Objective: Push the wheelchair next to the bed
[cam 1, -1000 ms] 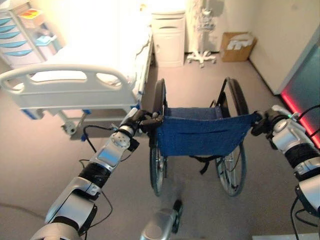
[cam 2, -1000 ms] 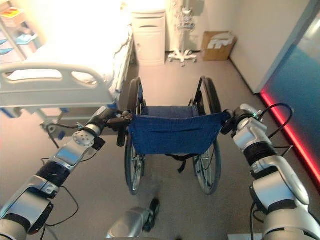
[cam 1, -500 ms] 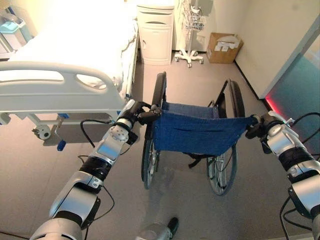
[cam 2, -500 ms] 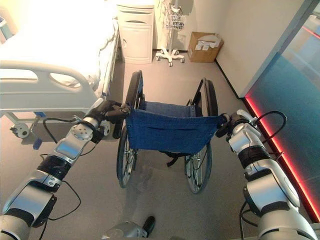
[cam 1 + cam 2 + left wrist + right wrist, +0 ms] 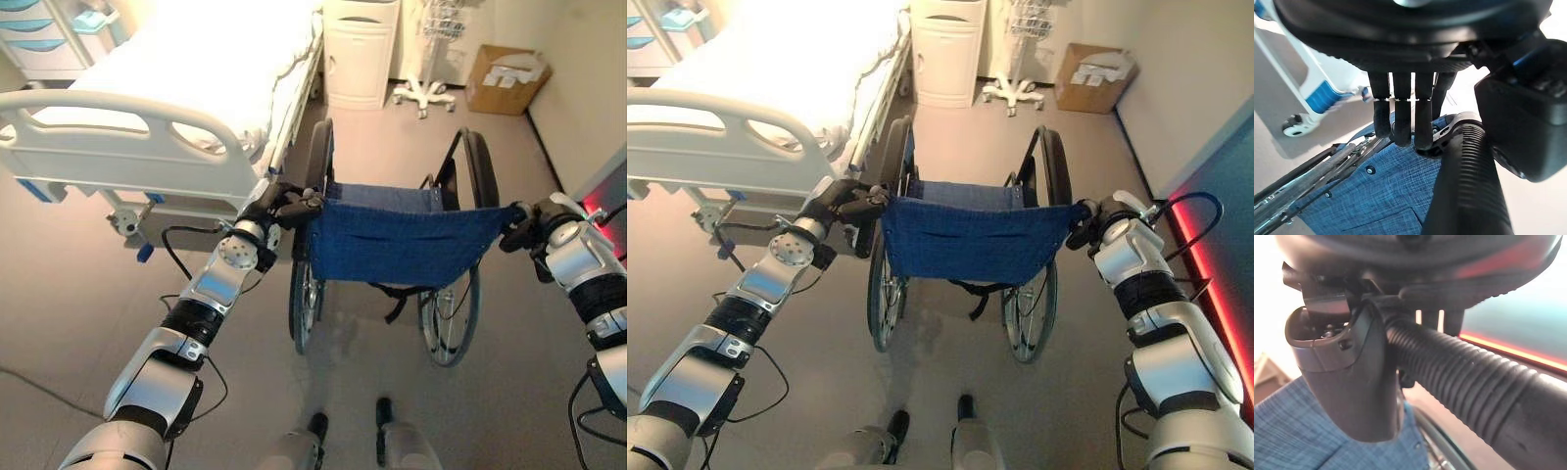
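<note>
The wheelchair [image 5: 402, 245], with a blue cloth back and two large black wheels, stands on the floor ahead of me, facing away. Its left wheel is close to the foot-end corner of the white bed [image 5: 127, 147], which fills the upper left. My left hand [image 5: 277, 206] is curled round the left push handle [image 5: 1466, 181], whose ribbed grip lies between the fingers [image 5: 1400, 112] and the thumb. My right hand [image 5: 524, 227] holds the right push handle [image 5: 1464, 382], with the thumb [image 5: 1347, 377] wrapped in front of it.
A white bedside cabinet [image 5: 359, 54] stands at the head of the bed. Beside it are a wheeled stand [image 5: 423, 93] and a cardboard box [image 5: 505, 78]. A drawer cart [image 5: 44, 39] is at the far left. A wall with a red light strip [image 5: 1205, 255] runs along the right.
The whole picture has shifted, so the camera has moved. Both hands have stayed on the handles. The wheelchair's left wheel still sits close by the bed's foot-end corner.
</note>
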You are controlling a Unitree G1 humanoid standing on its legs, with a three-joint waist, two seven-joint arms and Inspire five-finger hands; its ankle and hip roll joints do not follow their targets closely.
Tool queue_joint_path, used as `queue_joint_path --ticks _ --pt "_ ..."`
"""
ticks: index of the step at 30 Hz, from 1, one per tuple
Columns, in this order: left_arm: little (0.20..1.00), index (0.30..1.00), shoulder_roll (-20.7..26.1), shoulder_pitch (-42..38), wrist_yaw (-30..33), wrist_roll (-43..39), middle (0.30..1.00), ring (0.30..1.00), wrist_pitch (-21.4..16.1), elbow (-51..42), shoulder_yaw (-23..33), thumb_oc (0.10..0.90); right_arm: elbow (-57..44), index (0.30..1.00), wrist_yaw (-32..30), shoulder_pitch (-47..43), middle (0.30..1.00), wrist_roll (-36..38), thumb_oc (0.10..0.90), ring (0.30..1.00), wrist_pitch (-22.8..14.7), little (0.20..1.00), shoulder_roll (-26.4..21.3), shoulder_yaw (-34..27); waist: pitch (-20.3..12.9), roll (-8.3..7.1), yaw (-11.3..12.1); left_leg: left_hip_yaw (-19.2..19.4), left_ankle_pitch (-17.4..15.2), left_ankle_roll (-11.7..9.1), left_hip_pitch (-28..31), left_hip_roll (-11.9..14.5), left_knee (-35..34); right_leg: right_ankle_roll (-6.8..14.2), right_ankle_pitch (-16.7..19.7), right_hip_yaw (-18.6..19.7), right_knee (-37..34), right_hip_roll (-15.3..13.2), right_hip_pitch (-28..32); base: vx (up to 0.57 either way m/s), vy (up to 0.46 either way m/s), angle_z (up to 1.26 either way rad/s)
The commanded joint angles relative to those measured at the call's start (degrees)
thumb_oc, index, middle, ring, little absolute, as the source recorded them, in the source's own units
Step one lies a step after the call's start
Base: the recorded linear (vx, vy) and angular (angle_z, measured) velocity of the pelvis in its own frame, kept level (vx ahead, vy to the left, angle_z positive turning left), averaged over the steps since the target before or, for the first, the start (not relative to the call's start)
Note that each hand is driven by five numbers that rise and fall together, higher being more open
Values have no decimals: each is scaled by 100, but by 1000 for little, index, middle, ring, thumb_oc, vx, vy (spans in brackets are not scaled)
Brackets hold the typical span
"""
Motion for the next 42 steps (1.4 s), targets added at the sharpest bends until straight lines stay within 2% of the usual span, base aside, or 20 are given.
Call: queue_joint_path --ticks 1,5,9,10,13,14,15,16,17,19,21,23,24,25,26,29,30,34,39,42 --pt "300 300 -423 435 -168 -203 300 300 59 305 -808 400 -936 300 651 -641 300 -194 400 300 -1160 300 511 900 239 4 -177 147 449 -680 1186 979 -598 247 940 80 11 -153 -430 128 -109 24" --pt "300 300 -428 255 27 -460 300 300 70 482 -751 400 -912 300 583 -683 300 -156 400 300 -1221 300 522 936 218 84 -276 219 797 -780 1227 1107 -780 129 756 -61 94 -56 -425 280 -164 21" --pt "300 300 -455 280 -21 -480 300 300 69 546 -703 400 -956 300 644 -488 300 -34 400 300 -1172 300 423 853 -19 150 -458 440 1555 -957 1513 1435 -612 -46 576 -265 120 56 -335 345 -140 20" --pt "300 300 -460 285 5 -517 300 300 72 558 -723 400 -990 300 674 -408 300 1 400 300 -1130 300 375 864 -108 142 -527 551 1874 -1025 1587 1563 -414 -130 521 -355 67 96 -284 280 -120 24" --pt "300 300 -454 257 51 -607 300 300 146 662 -705 400 -1097 300 540 -234 300 201 400 300 -987 300 365 873 -143 14 -517 652 2196 -1025 1151 1425 545 -367 312 -492 -112 207 152 349 -189 27" --pt "300 300 -468 237 4 -588 300 300 195 689 -665 400 -1123 300 431 -160 300 228 400 300 -870 300 441 830 -4 -56 -384 646 2105 -930 551 1206 982 -425 226 -413 -157 271 455 413 -235 12" --pt "300 300 -471 230 -62 -544 300 300 227 699 -644 400 -1074 300 295 -107 300 262 400 300 -741 300 592 794 175 -116 -192 562 1710 -659 -164 615 1235 -437 174 -217 -196 331 718 469 -230 -1" --pt "300 300 -451 259 -52 -497 300 300 235 673 -633 400 -1008 300 186 -101 300 246 400 300 -686 300 726 790 343 -89 -33 606 1481 -545 -546 237 1305 -437 90 -53 -185 466 954 523 -164 -8" --pt "300 300 -387 318 -24 -501 300 300 248 586 -604 400 -973 300 63 -65 300 188 400 300 -612 300 879 750 495 -11 135 784 1575 -543 -941 -15 1037 -439 24 80 -249 671 1260 507 -72 -40" --pt "300 300 -331 461 5 -585 300 300 203 486 -585 400 -955 300 10 35 300 89 400 300 -581 300 1011 646 682 157 403 1097 1896 -614 -1342 -204 270 -464 -61 201 -392 968 1749 529 35 -63" --pt "300 300 -315 631 -21 -431 300 300 140 395 -593 400 -919 300 83 61 300 98 400 300 -576 300 999 593 686 268 678 1036 2186 -638 -1433 -292 -735 -452 -152 428 -515 1126 2121 563 139 -75" --pt "300 300 -229 718 31 -367 300 300 132 302 -561 400 -915 300 272 -9 300 130 400 300 -602 300 945 595 619 268 804 975 2158 -621 -1324 -238 -1270 -390 -289 503 -545 1076 2259 432 247 -100" --pt "300 300 -203 709 23 -374 300 300 128 298 -543 400 -920 300 339 -45 300 103 400 300 -599 300 927 605 594 280 799 1033 2098 -612 -1279 -191 -1287 -375 -349 494 -515 1052 2256 373 376 -116" --pt "300 300 -168 619 3 -454 300 300 143 327 -536 400 -895 300 377 -67 300 171 400 300 -612 300 872 620 508 292 720 1545 1695 -464 -1142 -53 -1356 -328 -513 396 -376 948 2279 338 339 -76" --pt "300 300 -185 557 32 -573 300 300 154 401 -560 400 -835 300 336 15 300 266 400 300 -612 300 890 592 425 296 668 1736 1588 -422 -1086 -26 -1178 -304 -591 321 -290 907 2347 381 329 -47" --pt "300 300 -155 461 -40 -641 300 300 154 588 -619 400 -828 300 345 443 300 284 400 300 -621 300 1039 506 200 195 659 1869 1311 -239 -1067 -25 -748 -204 -650 142 -99 721 2448 431 204 16" --pt "300 300 -193 427 -137 -560 300 300 187 722 -674 400 -709 300 252 663 300 328 400 300 -681 300 1205 485 51 112 706 1731 1224 -120 -853 -128 -855 -21 -328 81 26 547 2450 532 189 9" --pt "300 300 -319 18 45 -637 300 300 53 1004 -671 400 -248 300 -48 432 300 220 400 300 -823 300 1495 515 -37 20 782 1555 1236 -40 -771 -221 -1126 229 61 18 73 297 2362 176 152 13" --pt "300 300 -418 -1 139 -576 300 300 -122 941 -665 400 47 300 -73 323 300 288 400 300 -956 300 1529 503 -159 9 810 1400 1173 77 -739 -289 -1186 303 634 130 988 273 2176 175 147 -19" --pt "300 300 -416 181 253 -593 300 300 -244 832 -605 400 -134 300 -27 532 300 284 400 300 -889 300 1532 480 -283 13 751 1406 1045 135 -500 -303 -1196 315 867 -1 1201 143 1863 305 137 -20"
